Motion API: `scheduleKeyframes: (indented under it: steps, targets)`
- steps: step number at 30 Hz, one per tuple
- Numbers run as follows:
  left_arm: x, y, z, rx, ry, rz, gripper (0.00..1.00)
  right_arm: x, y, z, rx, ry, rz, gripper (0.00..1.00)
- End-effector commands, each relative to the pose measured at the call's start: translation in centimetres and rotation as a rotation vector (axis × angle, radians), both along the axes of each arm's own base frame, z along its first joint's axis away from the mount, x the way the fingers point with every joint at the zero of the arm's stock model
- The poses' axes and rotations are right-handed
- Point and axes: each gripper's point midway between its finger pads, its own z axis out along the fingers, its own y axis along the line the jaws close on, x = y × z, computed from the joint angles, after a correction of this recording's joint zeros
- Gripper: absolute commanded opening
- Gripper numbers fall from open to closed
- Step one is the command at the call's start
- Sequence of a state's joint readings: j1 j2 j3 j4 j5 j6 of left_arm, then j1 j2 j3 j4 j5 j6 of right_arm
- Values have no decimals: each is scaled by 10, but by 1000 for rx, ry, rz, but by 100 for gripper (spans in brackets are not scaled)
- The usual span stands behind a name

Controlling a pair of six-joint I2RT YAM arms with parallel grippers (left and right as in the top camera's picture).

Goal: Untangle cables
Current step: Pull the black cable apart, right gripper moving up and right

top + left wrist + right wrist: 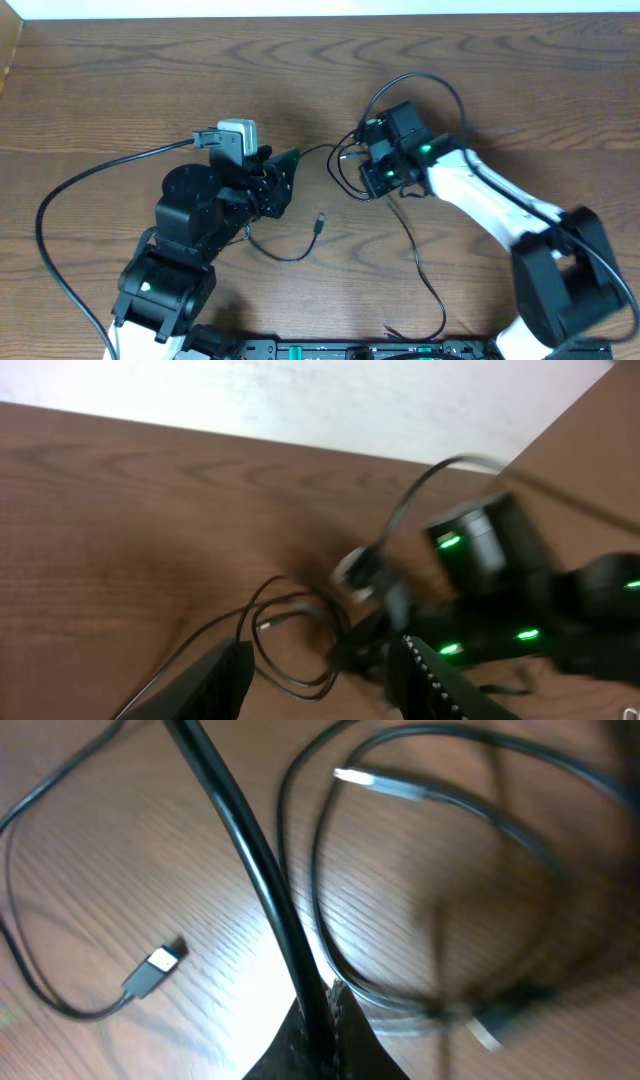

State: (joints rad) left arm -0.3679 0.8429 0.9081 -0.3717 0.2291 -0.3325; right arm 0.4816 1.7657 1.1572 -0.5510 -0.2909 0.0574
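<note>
My right end effector (322,1020) pinches the black cord (250,850), moving it along; my left end effector (325,660) stands parted, empty, facing the loops (290,630).

Left wrist view: right arm (500,560) motion-blurred, left fingers (215,680) cut off by the lower edge. Right wrist view: black cable (322,880) smeared toward the right; right fingers (350,1055) largely cropped below.

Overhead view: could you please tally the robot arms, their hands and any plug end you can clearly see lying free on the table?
Robot arms: 2 (left arm, right arm)
Hands: 2 (left hand open, right hand shut on a black cable)
Free plug end: 1
Total: 5
</note>
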Motion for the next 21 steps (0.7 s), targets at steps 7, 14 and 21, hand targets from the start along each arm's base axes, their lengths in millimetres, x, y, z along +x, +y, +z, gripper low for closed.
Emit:
scheduleKeyframes:
  steps: [7,14,21]
  targets:
    - [7,1,-15,59,46,1,49,11,-57,76,-128,-123,-164,1]
    - [6,2,-27,74,83,0,49,12,-61,168,-22,-305,-218,1]
    - [3,3,-32,90,100,-5,49,7,-70,233,51,-452,-273,1]
